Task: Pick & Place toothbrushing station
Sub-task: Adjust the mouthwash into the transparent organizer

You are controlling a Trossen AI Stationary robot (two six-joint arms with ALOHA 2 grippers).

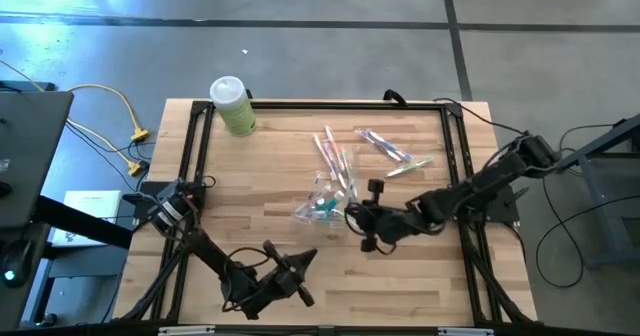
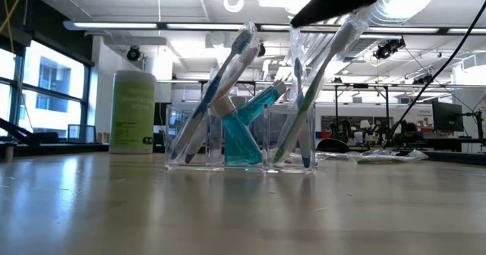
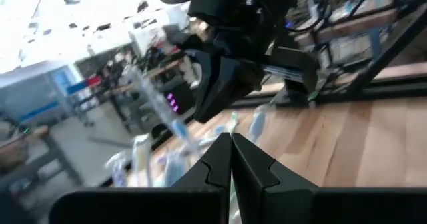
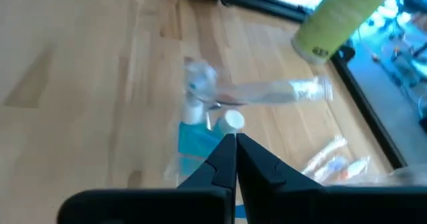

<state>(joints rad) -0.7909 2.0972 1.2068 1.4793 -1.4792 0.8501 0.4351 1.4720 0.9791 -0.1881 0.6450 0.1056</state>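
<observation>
A clear holder [image 2: 241,137] stands near the middle of the high view, on the wooden table [image 1: 290,266]. In the low view it shows three compartments: the left one has two wrapped toothbrushes [image 2: 220,88] leaning toward the upper right, the middle one two blue toothpaste tubes [image 2: 247,130], and the right one two wrapped brushes, one with a green handle [image 2: 298,111].

The right gripper [image 1: 362,219] sits just right of the holder in the high view, centre right of the frame, its fingers pressed together with nothing between them; the right wrist view shows the two tips meeting above the tubes.

The left gripper [image 1: 300,261] rests at the lower centre of the high view, well apart from the holder, fingers clenched on nothing.

Loose wrapped toothbrushes lie above the holder in the high view: about three in a cluster [image 1: 335,156] at upper centre and about two more [image 1: 392,151] to the right; the exact count is hard to tell.

One green canister [image 1: 233,106] with a white lid stands at the table's upper left.
</observation>
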